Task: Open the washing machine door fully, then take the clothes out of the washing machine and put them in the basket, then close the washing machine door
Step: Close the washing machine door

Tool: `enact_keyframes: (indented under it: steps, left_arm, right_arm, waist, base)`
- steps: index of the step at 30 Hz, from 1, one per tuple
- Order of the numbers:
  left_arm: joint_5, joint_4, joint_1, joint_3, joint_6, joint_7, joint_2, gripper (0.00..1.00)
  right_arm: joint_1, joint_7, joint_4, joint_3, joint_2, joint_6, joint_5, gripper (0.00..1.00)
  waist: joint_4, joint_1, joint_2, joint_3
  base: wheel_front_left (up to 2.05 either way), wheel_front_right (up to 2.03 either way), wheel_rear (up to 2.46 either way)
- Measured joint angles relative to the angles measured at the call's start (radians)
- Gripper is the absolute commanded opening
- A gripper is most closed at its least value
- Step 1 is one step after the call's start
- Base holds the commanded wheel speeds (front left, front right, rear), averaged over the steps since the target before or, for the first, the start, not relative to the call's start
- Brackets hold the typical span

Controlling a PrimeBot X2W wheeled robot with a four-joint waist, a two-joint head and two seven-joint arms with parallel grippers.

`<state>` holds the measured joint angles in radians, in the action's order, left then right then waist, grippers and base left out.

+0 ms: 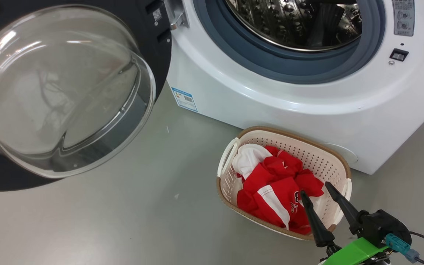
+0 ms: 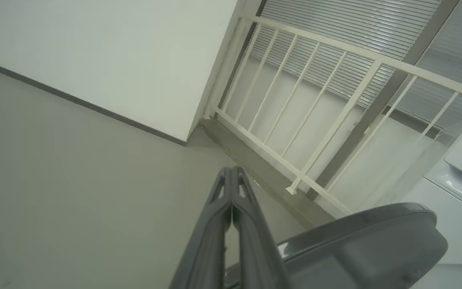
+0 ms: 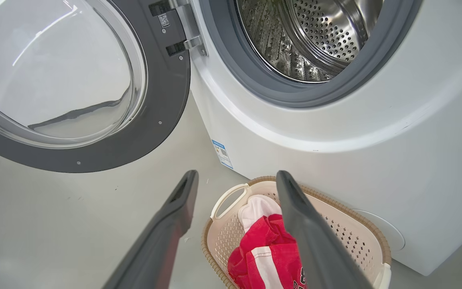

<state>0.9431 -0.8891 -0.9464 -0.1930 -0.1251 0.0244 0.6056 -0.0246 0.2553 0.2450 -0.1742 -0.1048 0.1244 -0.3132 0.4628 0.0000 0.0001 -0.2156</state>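
Two long, tapering dark fingers of the right gripper (image 1: 314,188) stand spread wide apart and hold nothing. Their tips point at the near right end of the basket (image 1: 320,156), over the clothes (image 1: 274,184); whether a tip touches the cloth I cannot tell. The right wrist view shows the same wide gap (image 3: 237,174), with the basket between and beyond the fingers.

The left gripper (image 2: 231,170) has its fingers pressed flat together, empty, aimed at pale floor near a cream metal railing (image 2: 295,100) and a white wall (image 2: 114,60).

The clothes lie heaped inside the basket: soft, crumpled bright red fabric with a white stripe, a white part bunched at the far left end, and a black printed number partly behind a finger. The basket is a rounded rectangle of cream plastic pierced with small holes, with a brown woven-look rim and a white side handle (image 1: 228,156). It sits on the smooth grey floor (image 1: 123,221), just in front of the washing machine (image 1: 271,95).

That machine is a glossy white box with a grey rubber ring (image 1: 289,62) around a shiny perforated steel drum (image 1: 293,22) and a small blue label (image 1: 184,98) low on its front. The washing machine door (image 1: 160,55) is swung wide open to the left, with a black rim and a bulging clear glass bowl.
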Motion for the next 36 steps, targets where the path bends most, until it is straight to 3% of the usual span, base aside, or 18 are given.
enact_keyframes:
  steps: [3, 12, 24, 36]
  left_arm:
    - [0.092, -0.056, -0.016, 0.003, 0.0, 0.109, 0.003, 0.0]
    - [0.216, -0.092, -0.015, 0.058, 0.0, 0.373, 0.042, 0.0]
    - [0.275, -0.036, 0.017, 0.118, 0.001, 0.485, 0.077, 0.0]
    - [0.353, 0.135, 0.121, 0.197, 0.002, 0.591, 0.12, 0.0]
  right_arm:
    - [0.0, 0.0, 0.002, -0.001, -0.001, 0.0, 0.0, 1.0]
    - [-0.014, 0.0, 0.011, -0.006, 0.0, 0.0, 0.0, 1.0]
    - [-0.019, 0.0, 0.013, -0.006, 0.002, 0.0, 0.0, 1.0]
    - [0.004, 0.0, 0.007, 0.007, 0.013, 0.0, -0.002, 1.0]
  waist:
    - [0.0, 0.0, 0.0, -0.012]
    - [0.003, 0.0, 0.0, -0.021]
    - [0.002, 0.0, 0.0, -0.001]
    - [0.002, 0.0, 0.0, 0.05]
  base:
    - [0.0, 0.0, 0.0]
    - [0.0, 0.0, 0.0]
    - [0.0, 0.0, 0.0]
    - [0.0, 0.0, 0.0]
